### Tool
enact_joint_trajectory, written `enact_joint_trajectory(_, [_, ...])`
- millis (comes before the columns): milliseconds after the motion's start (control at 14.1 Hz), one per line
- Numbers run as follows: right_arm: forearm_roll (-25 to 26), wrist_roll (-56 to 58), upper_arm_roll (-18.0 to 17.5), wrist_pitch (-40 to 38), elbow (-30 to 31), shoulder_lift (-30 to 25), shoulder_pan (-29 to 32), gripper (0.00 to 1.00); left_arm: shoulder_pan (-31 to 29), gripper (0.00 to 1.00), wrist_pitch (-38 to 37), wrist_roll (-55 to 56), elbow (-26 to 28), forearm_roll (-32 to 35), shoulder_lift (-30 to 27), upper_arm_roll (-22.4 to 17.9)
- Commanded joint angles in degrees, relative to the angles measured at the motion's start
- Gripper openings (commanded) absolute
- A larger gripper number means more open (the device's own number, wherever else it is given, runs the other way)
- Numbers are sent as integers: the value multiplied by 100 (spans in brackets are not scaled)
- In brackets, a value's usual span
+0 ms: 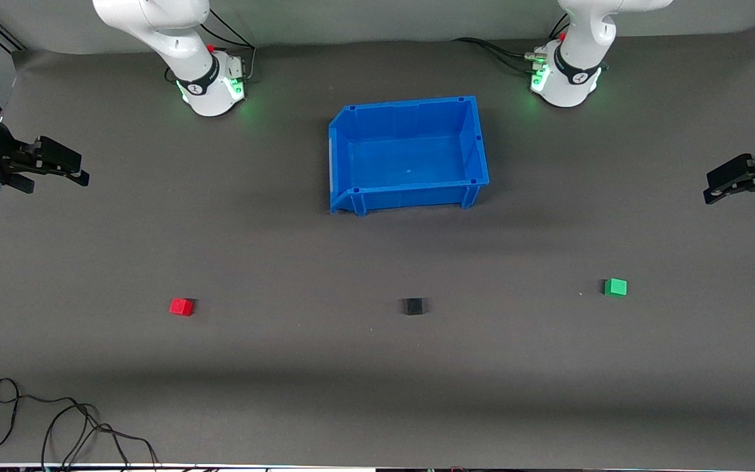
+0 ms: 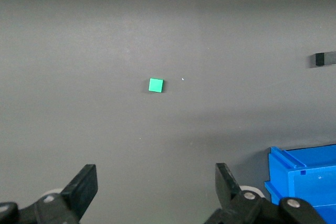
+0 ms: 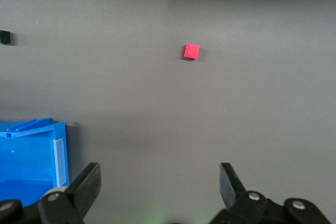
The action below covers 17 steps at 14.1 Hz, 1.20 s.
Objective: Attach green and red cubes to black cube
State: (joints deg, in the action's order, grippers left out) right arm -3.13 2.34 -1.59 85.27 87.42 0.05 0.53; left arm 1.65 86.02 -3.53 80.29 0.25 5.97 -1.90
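Loose black cable (image 1: 56, 419), coiled at the mat's edge closest to the front camera, at about 8 o'clock from the table's middle; not part of the task. Black cube (image 1: 413, 306), on the mat near the table's middle, at 6 o'clock from the blue bin (image 1: 476, 141) and nearer the front camera than it; little contrast with the grey mat. Red cube (image 1: 181, 307), level with the black cube, well apart from it at its 9 o'clock, toward the right arm's end. Green cube (image 1: 615, 287), at about 3 o'clock from the black cube, toward the left arm's end, slightly farther from the camera. Blue bin: empty, open-topped. Right gripper (image 1: 69, 167): released, fingers spread, empty, poised over bare mat at the table's right-arm end. Left gripper (image 1: 721, 183): likewise spread and empty, over the left-arm end. Nothing is joined yet; each arm should likely take its own nearby cube, gripping two flat opposite faces squarely and low, leaving the mating face clear, then press it flush against the black cube without shoving that cube aside. Both arms' upper links are cut off by the frame; how the cubes attach cannot be made out.
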Motion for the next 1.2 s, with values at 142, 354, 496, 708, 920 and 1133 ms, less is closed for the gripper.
enact_joint_trajectory(142, [-38,39,19,-256,-348,240,-9,100,11,100,-41,10,-127,54,45,6])
enact_joint_trajectory(354, [-12,30,27,-274,-410,258,-26,100,20,100,-41,19,-101,54,53,6])
enact_joint_trajectory(496, [-12,30,19,-291,-410,258,-26,100,-15,100,-41,447,-74,37,88,-3])
enact_joint_trajectory(708, [-3,4,19,-300,-428,258,-44,100,-50,100,-50,1203,-66,72,220,-12])
enact_joint_trajectory(920, [-3,-49,19,-300,-402,258,-61,100,-112,100,-24,1907,118,89,413,-12])
enact_joint_trajectory(1133, [-12,12,19,-300,-393,293,-44,100,-138,100,73,2635,136,142,668,-21])
